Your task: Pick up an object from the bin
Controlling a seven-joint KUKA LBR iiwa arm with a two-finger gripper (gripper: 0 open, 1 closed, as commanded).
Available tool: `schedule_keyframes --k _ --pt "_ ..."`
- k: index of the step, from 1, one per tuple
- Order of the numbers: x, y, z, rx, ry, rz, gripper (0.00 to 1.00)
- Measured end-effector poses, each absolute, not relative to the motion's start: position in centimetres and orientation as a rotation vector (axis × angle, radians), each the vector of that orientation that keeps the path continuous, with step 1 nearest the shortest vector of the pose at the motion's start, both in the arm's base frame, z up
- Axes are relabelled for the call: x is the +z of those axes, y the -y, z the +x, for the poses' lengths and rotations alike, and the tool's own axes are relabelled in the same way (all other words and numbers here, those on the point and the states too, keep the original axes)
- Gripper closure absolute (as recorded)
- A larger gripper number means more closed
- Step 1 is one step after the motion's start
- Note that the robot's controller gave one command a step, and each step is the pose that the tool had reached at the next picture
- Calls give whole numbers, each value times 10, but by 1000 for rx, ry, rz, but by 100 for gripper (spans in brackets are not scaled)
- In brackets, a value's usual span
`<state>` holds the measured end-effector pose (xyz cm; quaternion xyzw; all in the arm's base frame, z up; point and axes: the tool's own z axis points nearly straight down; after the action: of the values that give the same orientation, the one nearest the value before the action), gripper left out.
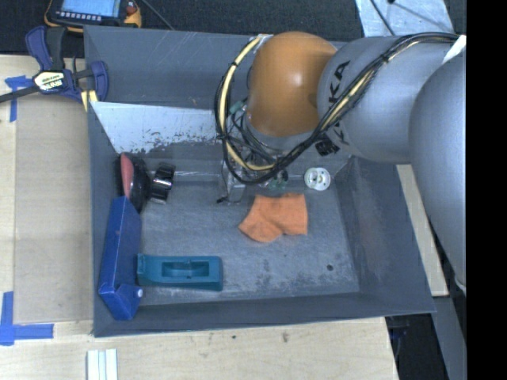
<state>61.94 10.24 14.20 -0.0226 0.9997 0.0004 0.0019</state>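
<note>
- Hovering at the upper-left edge of the crumpled orange cloth [275, 218]: gripper [232, 190].
- Jaw state: cannot tell.
- Flat teal plastic block [180, 271]: lower left of the cloth, apart.
- Small white round cap [318, 179]: just upper right.

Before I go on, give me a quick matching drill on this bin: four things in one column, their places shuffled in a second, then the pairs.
Things
1. orange cloth
2. teal block
3. long blue bar
4. small white round piece

Places
A. lying along the view's left wall of the bin
B. farthest to the view's right of the four
C. mid-floor, just beside the gripper
D. near the front wall, toward the view's left corner

Pairs: 1-C, 2-D, 3-A, 4-B
</note>
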Motion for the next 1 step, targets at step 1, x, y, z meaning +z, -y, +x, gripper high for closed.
schedule_keyframes --k 1 --pt "142 -102 619 1 -3137 -70 0"
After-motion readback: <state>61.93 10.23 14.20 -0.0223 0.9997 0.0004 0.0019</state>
